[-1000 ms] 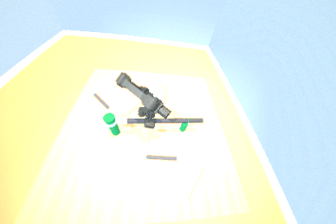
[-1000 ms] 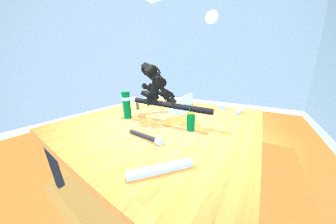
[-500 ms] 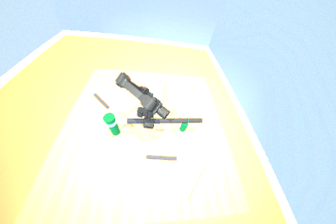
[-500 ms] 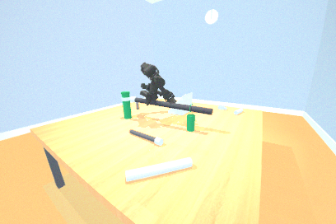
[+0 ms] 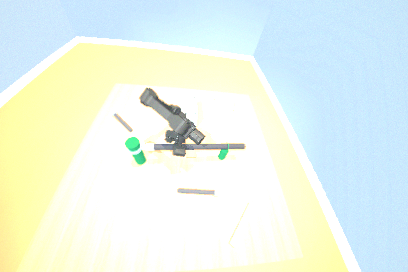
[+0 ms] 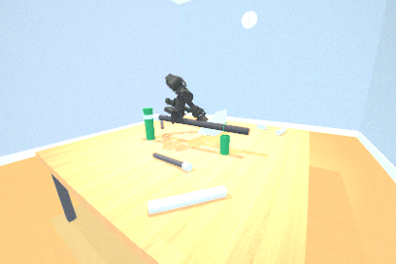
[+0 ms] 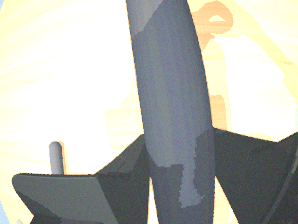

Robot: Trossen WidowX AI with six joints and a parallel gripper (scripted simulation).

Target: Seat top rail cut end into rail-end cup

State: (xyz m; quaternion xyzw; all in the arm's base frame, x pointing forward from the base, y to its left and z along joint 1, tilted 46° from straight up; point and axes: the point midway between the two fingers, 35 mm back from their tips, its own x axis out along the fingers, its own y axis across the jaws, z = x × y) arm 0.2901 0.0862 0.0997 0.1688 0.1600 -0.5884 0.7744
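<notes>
Two green posts stand on the counter (image 6: 133,194), and your top rail (image 5: 199,147) hangs level between them, clamped in the jaws. The gripper (image 5: 178,148) is closed firmly on the rail at a partly open width, gripping it near its cut end; the wrist view shows the dark tube running straight out from between the fingers.

Done so far, as far as you can judge: beyond the jaws on the far side, the rail passes through the loop cap on the small post (image 6: 224,144), with a short length sticking out past it.

Left to do: on the near side of the jaws, the rail's cut end points toward the big post (image 6: 148,125) but appears to stop just short of it in the top view, with a gap between tube end and post. The rail-end cup and brace band are too small and blurred to make out; the pale ring near the post's top may be the band, still high by the cap. So you should treat the seating as not finished. You still need to slide the rail along its own axis toward the big post until it bottoms in the cup, then open the jaws and back clear.

Ignore the loose dark tube (image 6: 172,161) and white tube (image 6: 187,200) lying on the counter well away from the jaws.
</notes>
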